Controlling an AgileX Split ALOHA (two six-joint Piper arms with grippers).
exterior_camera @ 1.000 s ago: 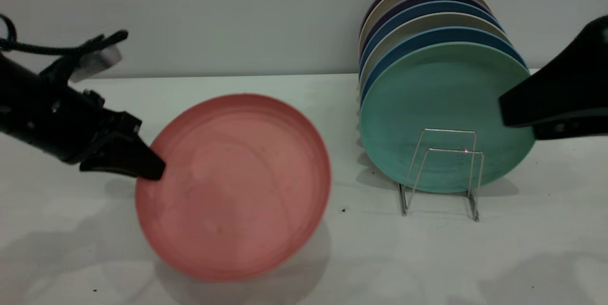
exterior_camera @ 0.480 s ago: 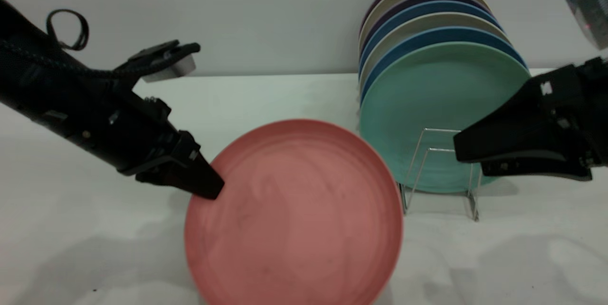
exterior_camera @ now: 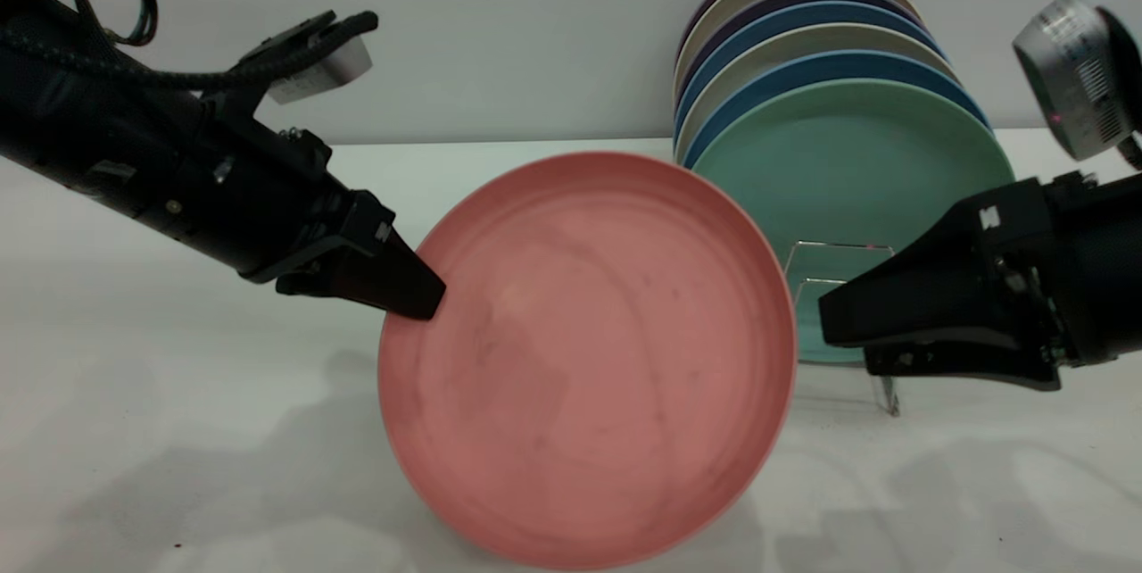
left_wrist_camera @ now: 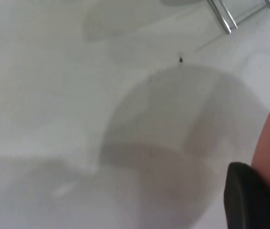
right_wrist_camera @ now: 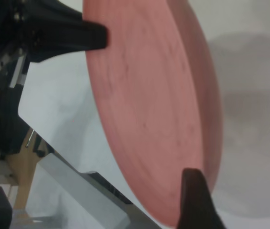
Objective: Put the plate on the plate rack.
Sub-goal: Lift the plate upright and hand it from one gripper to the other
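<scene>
The round, shallow salmon-pink plate (exterior_camera: 589,359), faintly speckled, is held tilted up on edge above the table, its face turned outward, clamped at its rim by the left gripper (exterior_camera: 419,296), just before the plate rack (exterior_camera: 843,287).

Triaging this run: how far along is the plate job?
Done: plate is picked up and tilted, left tool shut on its rim. In hand: it hangs just short of the rack, right tool near its other edge, not gripping. Left: slot it in front of the green plate and release.
</scene>
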